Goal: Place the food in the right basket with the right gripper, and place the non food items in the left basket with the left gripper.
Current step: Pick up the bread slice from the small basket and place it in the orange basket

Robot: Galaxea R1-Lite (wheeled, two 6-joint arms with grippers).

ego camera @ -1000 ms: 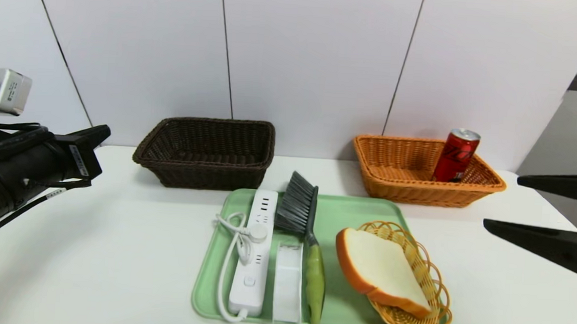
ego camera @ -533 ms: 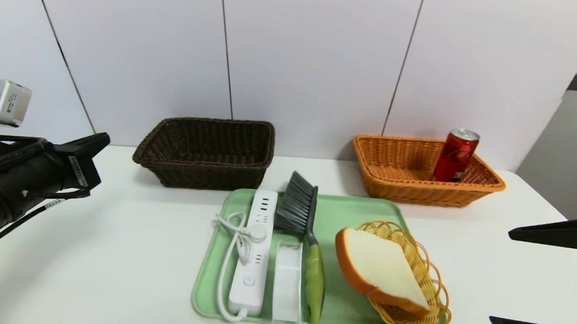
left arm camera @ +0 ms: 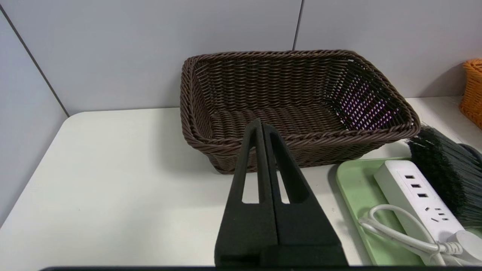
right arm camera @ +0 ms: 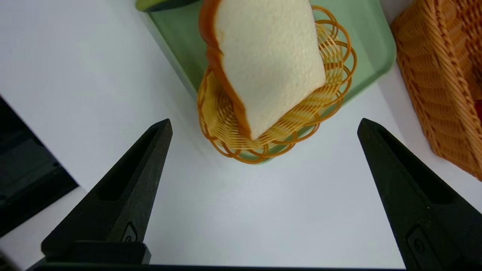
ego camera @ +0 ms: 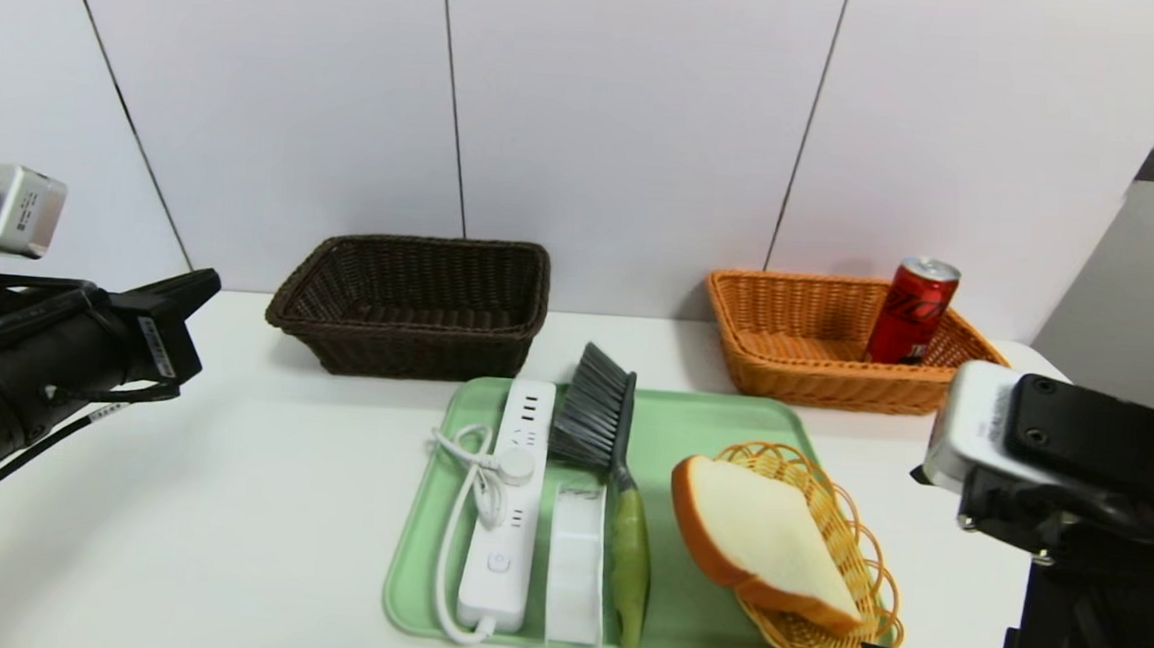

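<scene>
Can [ego camera: 911, 311] in right basket [ego camera: 814, 379]

The white table [ego camera: 225, 503] carries a green tray [ego camera: 701, 422], a dark brown wicker basket [ego camera: 413, 304] and an orange wicker basket [ego camera: 835, 365].

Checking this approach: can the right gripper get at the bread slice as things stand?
Probably yes. The right gripper is open and empty, facing the bread slice, which lies uncovered atop the small wicker dish; only bare table lies between.
</scene>
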